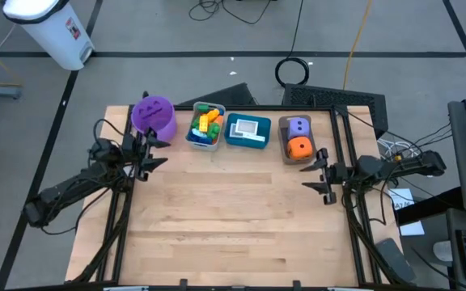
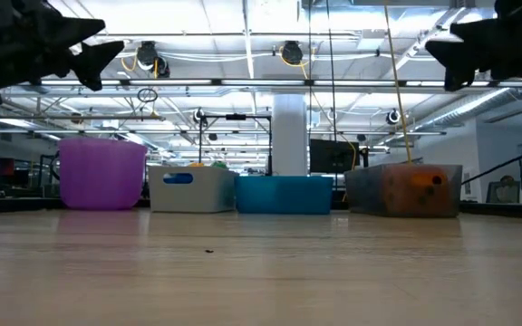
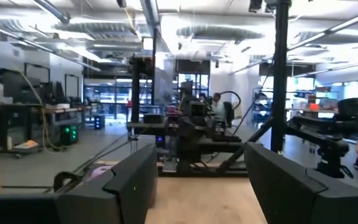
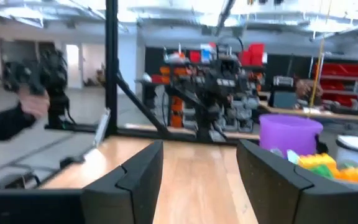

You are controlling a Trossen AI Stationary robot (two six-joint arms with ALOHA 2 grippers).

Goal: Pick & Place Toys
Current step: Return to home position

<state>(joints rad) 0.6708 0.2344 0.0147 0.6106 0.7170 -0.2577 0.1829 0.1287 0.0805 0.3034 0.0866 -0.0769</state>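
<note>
1. the pale wooden butcher-block table [image 1: 233,226] fills most of the high view. its middle and near part are bare, and everything stands in one row along the far edge.
2. the left gripper [image 1: 158,153] hangs over the table's left edge, just in front of the bucket. in its wrist view the two dark fingers [image 3: 129,186] stand apart with nothing between them.
3. the right gripper [image 1: 309,176] hangs over the right edge, near the brown bin, with its fingers likewise spread and holding nothing. in the low view both arms are only dark shapes cut off at the upper corners.
4. the round purple plastic bucket [image 1: 154,117] stands leftmost in the row, and we can see into it from above.
5. the brown see-through bin [image 1: 284,142] stands rightmost. it holds the purple soft die [image 1: 298,127] and, in front of it, the orange soft die [image 1: 299,148]. from table height only an orange smear shows through the wall.
6. the teal rectangular bin [image 1: 247,145] holds the flat white and light blue card pack [image 1: 249,127]. how many cards lie there we cannot tell.
7. the grey rectangular bin [image 1: 204,147], between the bucket and the teal bin, holds the small plastic bricks [image 1: 206,123] in a yellow, green, orange and blue heap. single bricks are too small to count.
8. a dark sleeve with a hand [image 4: 33,106] shows blurred beyond the table in the right wrist view.
</note>
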